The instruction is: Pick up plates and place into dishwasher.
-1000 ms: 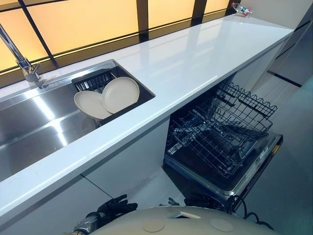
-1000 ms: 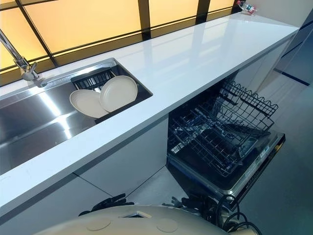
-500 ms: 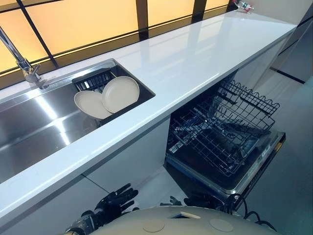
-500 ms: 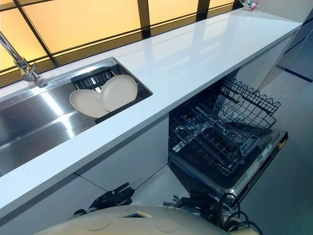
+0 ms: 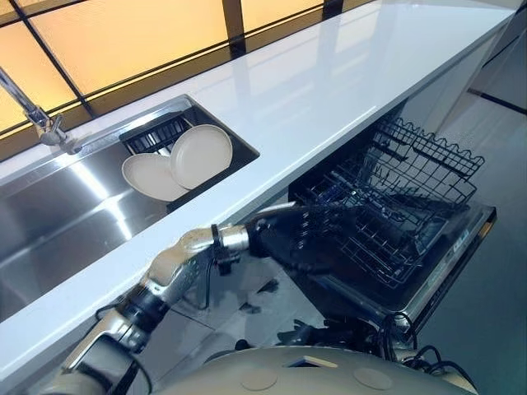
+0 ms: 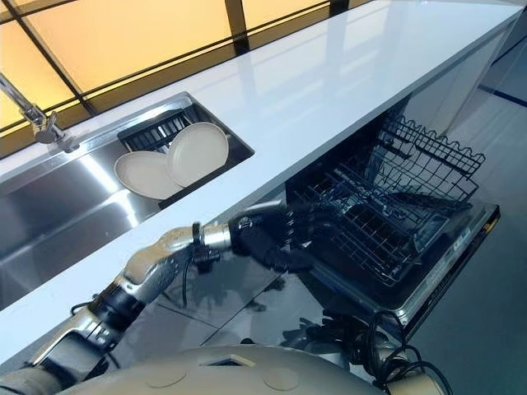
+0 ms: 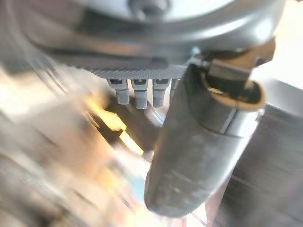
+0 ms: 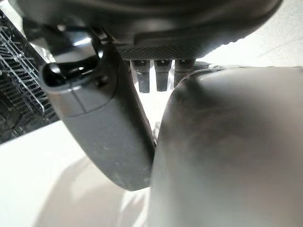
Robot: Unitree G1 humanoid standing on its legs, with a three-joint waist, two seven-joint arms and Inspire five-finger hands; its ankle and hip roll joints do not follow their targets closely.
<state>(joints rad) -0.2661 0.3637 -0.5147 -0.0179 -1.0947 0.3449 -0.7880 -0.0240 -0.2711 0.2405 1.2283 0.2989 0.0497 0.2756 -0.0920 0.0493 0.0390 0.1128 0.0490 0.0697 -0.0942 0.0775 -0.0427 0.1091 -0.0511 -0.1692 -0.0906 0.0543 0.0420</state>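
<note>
Two cream plates lean in a dark rack [image 5: 156, 132] at the right end of the steel sink [image 5: 58, 214]: one plate [image 5: 202, 155] overlaps the other plate [image 5: 148, 174]. My left hand [image 5: 296, 239] is raised in front of the counter's front edge, below the worktop and before the open dishwasher. Its fingers are spread and hold nothing, and its thumb [image 7: 199, 151] stands free in the left wrist view. My right hand [image 5: 325, 333] hangs low beside the dishwasher door. It is open and empty, with its thumb [image 8: 99, 123] apart from the fingers.
A long white counter [image 5: 329, 82] runs to the far right, with a faucet [image 5: 37, 119] at the sink's left. The dishwasher door [image 5: 445, 271] is folded down, and a black wire rack [image 5: 403, 197] is pulled out over it. Pale floor lies around the door.
My left arm has swung up from low by my body to the height of the counter edge, in front of the dishwasher. The camera has shifted slightly. The plates have not moved.
</note>
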